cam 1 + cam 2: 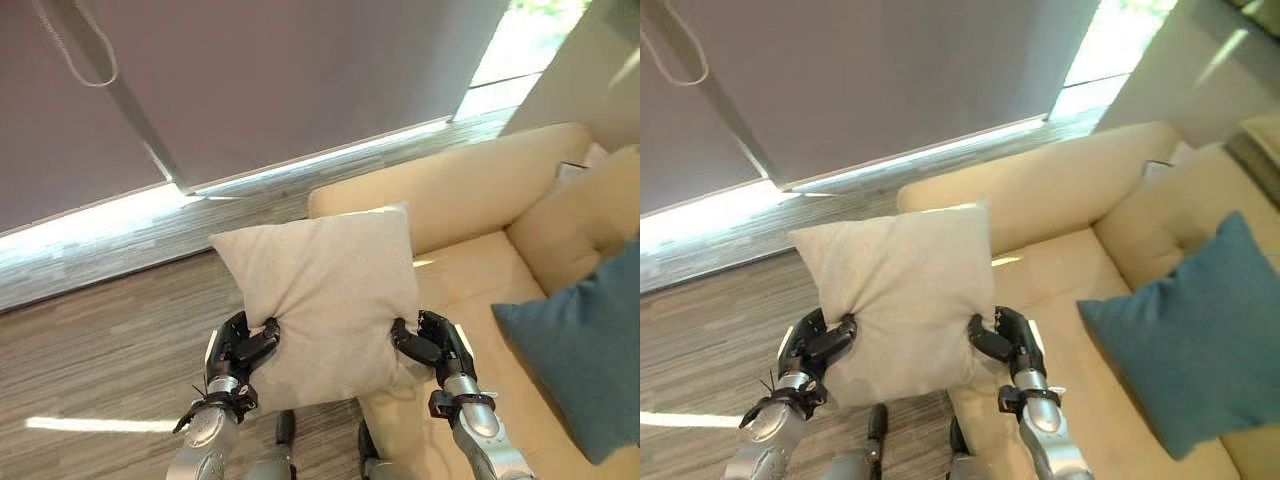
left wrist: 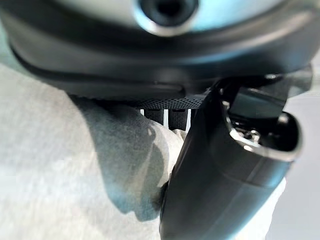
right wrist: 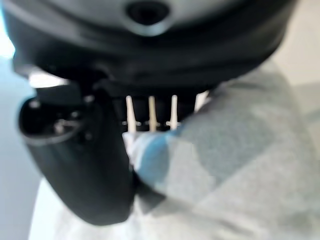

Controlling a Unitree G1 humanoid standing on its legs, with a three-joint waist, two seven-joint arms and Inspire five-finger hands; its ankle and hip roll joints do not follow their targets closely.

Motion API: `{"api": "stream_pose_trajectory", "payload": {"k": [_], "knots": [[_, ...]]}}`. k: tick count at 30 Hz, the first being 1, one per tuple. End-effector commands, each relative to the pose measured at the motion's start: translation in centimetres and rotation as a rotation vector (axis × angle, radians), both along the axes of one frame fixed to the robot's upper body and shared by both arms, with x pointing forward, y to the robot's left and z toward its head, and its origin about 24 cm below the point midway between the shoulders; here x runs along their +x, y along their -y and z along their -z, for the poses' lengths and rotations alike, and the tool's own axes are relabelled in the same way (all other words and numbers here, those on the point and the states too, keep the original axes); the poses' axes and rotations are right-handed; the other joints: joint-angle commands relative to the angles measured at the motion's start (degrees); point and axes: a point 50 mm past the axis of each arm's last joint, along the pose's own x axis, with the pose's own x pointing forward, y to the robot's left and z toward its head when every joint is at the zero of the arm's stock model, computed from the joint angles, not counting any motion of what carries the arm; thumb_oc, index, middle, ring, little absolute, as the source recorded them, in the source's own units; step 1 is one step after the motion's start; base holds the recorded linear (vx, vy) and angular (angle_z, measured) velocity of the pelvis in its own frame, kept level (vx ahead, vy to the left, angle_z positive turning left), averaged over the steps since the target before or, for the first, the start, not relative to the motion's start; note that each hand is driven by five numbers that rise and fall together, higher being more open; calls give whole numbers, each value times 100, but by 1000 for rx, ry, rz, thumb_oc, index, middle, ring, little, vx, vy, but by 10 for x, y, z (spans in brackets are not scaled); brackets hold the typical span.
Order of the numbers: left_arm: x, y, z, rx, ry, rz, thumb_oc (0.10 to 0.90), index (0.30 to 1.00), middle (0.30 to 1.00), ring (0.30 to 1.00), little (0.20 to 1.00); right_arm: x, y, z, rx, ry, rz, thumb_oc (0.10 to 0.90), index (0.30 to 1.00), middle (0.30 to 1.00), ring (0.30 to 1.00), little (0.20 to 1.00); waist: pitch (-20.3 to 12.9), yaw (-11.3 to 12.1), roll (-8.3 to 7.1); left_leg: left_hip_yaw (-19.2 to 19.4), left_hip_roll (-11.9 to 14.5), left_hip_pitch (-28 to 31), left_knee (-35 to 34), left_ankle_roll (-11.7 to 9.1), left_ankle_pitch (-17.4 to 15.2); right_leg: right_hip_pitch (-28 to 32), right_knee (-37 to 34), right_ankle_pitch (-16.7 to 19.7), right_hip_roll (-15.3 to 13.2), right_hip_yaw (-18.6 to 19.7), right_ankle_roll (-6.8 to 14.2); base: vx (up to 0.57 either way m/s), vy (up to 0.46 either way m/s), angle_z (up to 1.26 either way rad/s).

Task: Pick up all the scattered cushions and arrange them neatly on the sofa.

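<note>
Two cushions show. One is a light grey-beige cushion [image 1: 325, 300], held up in the air between both hands, over the wood-look floor [image 1: 110, 320] at the near end of the cream sofa [image 1: 440, 200]. One is a teal cushion [image 1: 1185, 340] lying on the sofa seat to the robot's right. The sofa's own cream backrest is behind the teal one.

The left hand [image 1: 240, 350] grips the grey cushion's lower left edge, thumb curled over the front of the fabric and fingers wrapped behind it. The right hand [image 1: 435, 340] does the same at the lower right edge. The cloth puckers inward at both grips.

The head views take in the whole cushion, the sofa, and a grey roller blind [image 1: 300, 70] hanging over a window behind, with a strip of bright light along its foot. The left wrist view gives the dark thumb [image 2: 225, 170] pressed into the pale cloth and the fabric dented under it. The right wrist view shows its thumb [image 3: 82, 165] pinching a fold of the same cloth.
</note>
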Motion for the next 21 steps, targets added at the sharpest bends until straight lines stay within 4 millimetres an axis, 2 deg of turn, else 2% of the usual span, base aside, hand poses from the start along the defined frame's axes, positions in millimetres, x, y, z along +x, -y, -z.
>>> {"api": "stream_pose_trajectory", "payload": {"k": [1, 3, 5, 7, 8, 9, 10, 11, 12, 13, 14, 15, 16, 17, 19, 21], "knots": [[27, 40, -64, -110, 371, 183, 400, 300, 300, 300, 300, 17, -36, -61, 86, 349, -153, 400, 300, 300, 300, 300, -571, 3, 31, 219, -77, 795, 246, 173, -1214, -397, -1, 184, 150, -36, 470, -78, 198, -30], [28, 37, -64, -84, 371, 176, 400, 300, 300, 300, 300, 18, -37, -66, 85, 368, -147, 400, 300, 300, 300, 300, -535, -34, -14, 519, -209, 865, 192, 286, -1209, -613, 106, 398, 20, 201, 731, -181, 354, -85], [27, 36, -63, -66, 367, 180, 400, 300, 300, 300, 300, 17, -38, -65, 79, 365, -155, 400, 300, 300, 300, 300, -516, -53, -41, 701, -268, 962, 38, 371, -1157, -772, 157, 504, -58, 280, 906, -177, 289, -148], [26, 35, -62, -56, 360, 183, 400, 300, 300, 300, 300, 16, -39, -65, 76, 363, -157, 400, 300, 300, 300, 300, -500, -41, -52, 801, -287, 1025, -89, 414, -1108, -852, 210, 529, -85, 299, 974, -138, 128, -82], [26, 35, -62, -48, 359, 184, 400, 300, 300, 300, 300, 16, -40, -64, 72, 360, -155, 400, 300, 300, 300, 300, -453, -46, -67, 852, -281, 1034, -138, 416, -1054, -957, 336, 634, -111, 250, 974, -249, 137, -46], [27, 36, -63, -41, 361, 191, 400, 300, 300, 300, 300, 16, -40, -64, 69, 357, -150, 400, 300, 300, 300, 300, -372, -15, -76, 904, -265, 1030, -181, 438, -980, -1051, 550, 573, -116, 122, 974, -366, 167, -67], [29, 35, -65, -24, 374, 196, 400, 300, 300, 300, 300, 17, -42, -65, 70, 365, -146, 400, 300, 300, 300, 300, -259, 106, -40, 1027, -273, 1023, -230, 492, -884, -1038, 961, 333, -277, -533, 931, -290, 142, -74], [29, 35, -65, -24, 374, 196, 400, 300, 300, 300, 300, 17, -42, -65, 70, 365, -146, 400, 300, 300, 300, 300, -261, 105, -41, 1026, -273, 1020, -229, 493, -883, -1041, 961, 333, -277, -533, 931, -311, 166, -84], [28, 39, -65, -21, 374, 232, 400, 300, 300, 300, 300, 15, -42, -64, 63, 365, -150, 400, 300, 300, 300, 300, -278, 152, -13, 1092, -274, 1029, -300, 533, -782, -823, 1371, -3, -303, -1038, 657, -128, 63, -45], [28, 39, -65, -21, 374, 232, 400, 300, 300, 300, 300, 15, -42, -64, 63, 365, -150, 400, 300, 300, 300, 300, -274, 150, -13, 1090, -275, 1033, -301, 533, -781, -820, 1373, -5, -304, -1040, 657, -194, 86, -33], [27, 40, -65, -26, 374, 241, 400, 300, 300, 300, 300, 15, -41, -65, 55, 367, -150, 400, 300, 300, 300, 300, -292, 169, -15, 1145, -257, 1036, -327, 549, -742, -706, 1625, -191, -206, -1098, 614, -132, 36, -13], [27, 42, -64, -28, 363, 247, 400, 300, 300, 300, 300, 15, -41, -66, 58, 371, -148, 400, 300, 300, 300, 300, -400, 212, -50, 1296, -263, 988, -347, 569, -698, -421, 1677, -434, -118, -1313, 525, -187, 42, -16], [27, 42, -62, -28, 355, 251, 400, 300, 300, 300, 300, 16, -42, -66, 65, 376, -148, 400, 300, 300, 300, 300, -480, 250, -59, 1407, -256, 900, -332, 578, -651, -305, 1632, -523, -63, -1423, 463, -119, 19, -18], [26, 42, -62, -28, 354, 251, 400, 300, 300, 300, 300, 15, -42, -66, 66, 375, -147, 400, 300, 300, 300, 300, -477, 259, -63, 1416, -257, 910, -331, 577, -657, -301, 1638, -532, -63, -1414, 464, -87, 2, -57], [24, 42, -60, -32, 339, 251, 400, 300, 300, 300, 300, 15, -44, -64, 72, 367, -146, 400, 300, 300, 300, 300, -590, 389, -105, 1668, -248, 804, -303, 568, -627, -2, 1334, -601, -37, -1616, 415, -102, -47, -57], [21, 44, -58, -49, 331, 260, 400, 300, 300, 300, 300, 13, -40, -64, 46, 366, -134, 400, 300, 300, 300, 300, -659, 409, -106, 1796, -195, 713, -214, 499, -610, -24, 1033, -554, 71, -1414, 383, -71, -98, -35]]}}
